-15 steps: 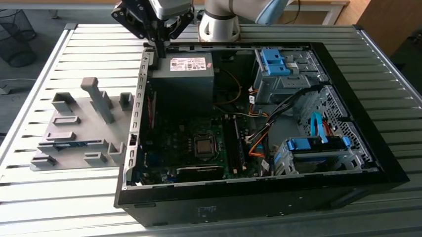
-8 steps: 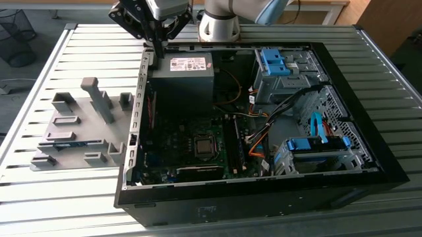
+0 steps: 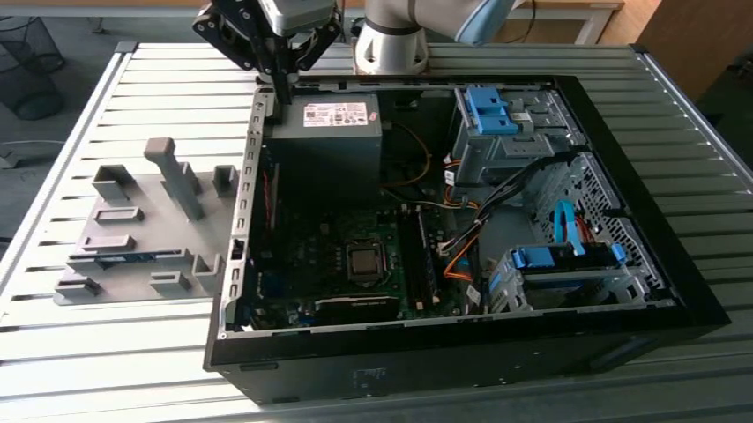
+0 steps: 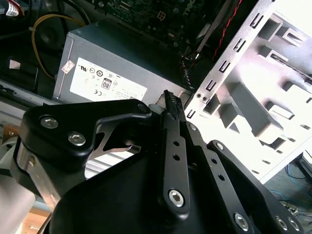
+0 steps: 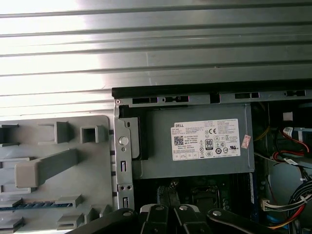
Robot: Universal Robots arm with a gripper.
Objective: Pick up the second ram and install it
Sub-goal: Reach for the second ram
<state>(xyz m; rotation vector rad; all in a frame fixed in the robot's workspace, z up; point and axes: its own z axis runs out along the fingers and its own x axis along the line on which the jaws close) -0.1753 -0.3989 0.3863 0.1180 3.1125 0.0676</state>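
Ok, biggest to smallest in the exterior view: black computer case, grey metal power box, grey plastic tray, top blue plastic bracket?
Largest first:
black computer case
grey plastic tray
grey metal power box
top blue plastic bracket

An open computer case [image 3: 471, 352] is lying on the table [image 3: 83, 352]. A grey fixture tray [image 3: 139, 192] is sitting at its nine o'clock.

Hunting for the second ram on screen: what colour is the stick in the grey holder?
Blue-green: the second ram shows best in the exterior view.
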